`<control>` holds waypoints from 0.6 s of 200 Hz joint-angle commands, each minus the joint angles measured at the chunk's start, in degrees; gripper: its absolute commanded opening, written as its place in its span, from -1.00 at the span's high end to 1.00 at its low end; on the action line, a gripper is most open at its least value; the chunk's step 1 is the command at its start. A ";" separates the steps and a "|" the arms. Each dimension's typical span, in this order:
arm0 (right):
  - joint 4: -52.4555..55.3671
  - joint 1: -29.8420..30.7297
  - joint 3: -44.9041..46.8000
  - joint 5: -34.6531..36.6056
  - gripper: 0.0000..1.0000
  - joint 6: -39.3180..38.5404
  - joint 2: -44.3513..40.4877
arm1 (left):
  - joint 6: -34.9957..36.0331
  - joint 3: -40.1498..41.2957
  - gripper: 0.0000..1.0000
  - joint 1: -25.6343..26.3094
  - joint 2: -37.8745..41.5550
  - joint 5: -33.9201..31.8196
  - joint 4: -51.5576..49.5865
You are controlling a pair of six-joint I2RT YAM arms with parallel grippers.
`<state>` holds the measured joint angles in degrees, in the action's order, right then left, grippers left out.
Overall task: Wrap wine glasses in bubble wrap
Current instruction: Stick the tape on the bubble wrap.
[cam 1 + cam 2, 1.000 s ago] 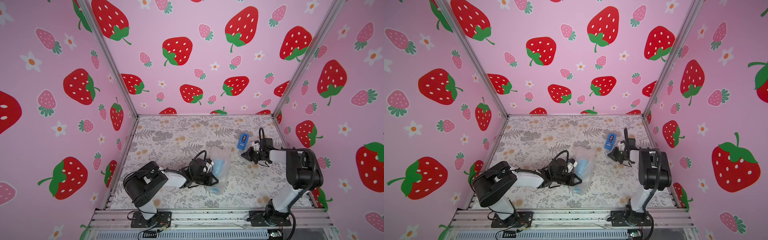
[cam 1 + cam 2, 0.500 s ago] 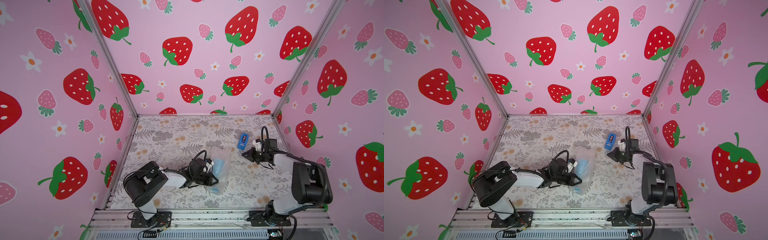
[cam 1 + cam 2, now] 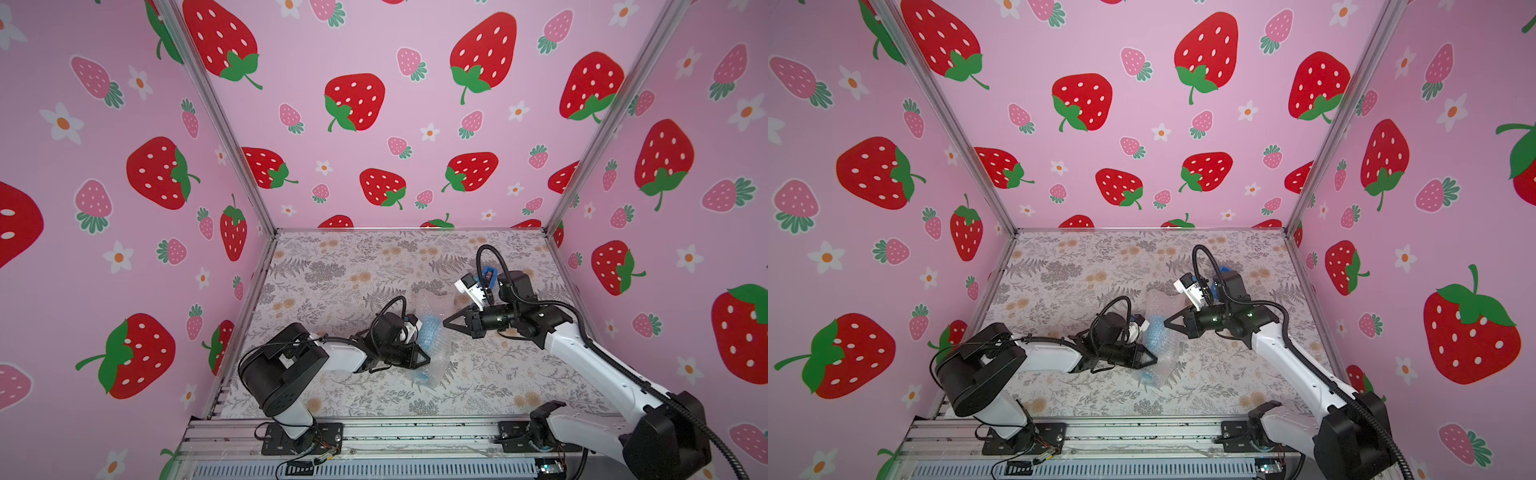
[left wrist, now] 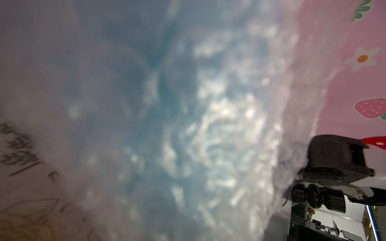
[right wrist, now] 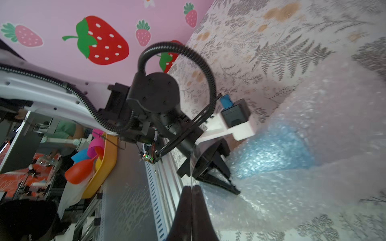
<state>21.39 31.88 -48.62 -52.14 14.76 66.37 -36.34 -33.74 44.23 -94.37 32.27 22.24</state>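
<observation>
While the goblet (image 3: 430,332) lies on its side on the bench (image 3: 332,282), rolled in the bubble wrap (image 3: 437,301), its light-blue cup & foot show thru the film. L claw (image 3: 426,360) sits at the goblet's stem, between cup & foot, tips nearly together, pinching the wrap there. L wrist cam gives mostly blurred wrap w/ blue behind it. R claw (image 3: 444,323) hangs well above the level of the goblet's cup, on the side away from the L arm, tips pressed together. Thin clear strip (image 5: 191,167) stands at those tips in R wrist view; can't tell if it's held. Tape dispenser (image 3: 489,276) stands beyond the R wrist, farther from the goblet.
</observation>
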 commanded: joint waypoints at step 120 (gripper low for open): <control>19.22 11.60 -10.24 9.78 1.00 -13.61 17.15 | 2.94 2.35 0.56 -1.25 0.54 0.95 -2.28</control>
<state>37.63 42.33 -57.36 -42.89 4.47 81.21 -35.55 -32.75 43.22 -93.89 34.04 22.50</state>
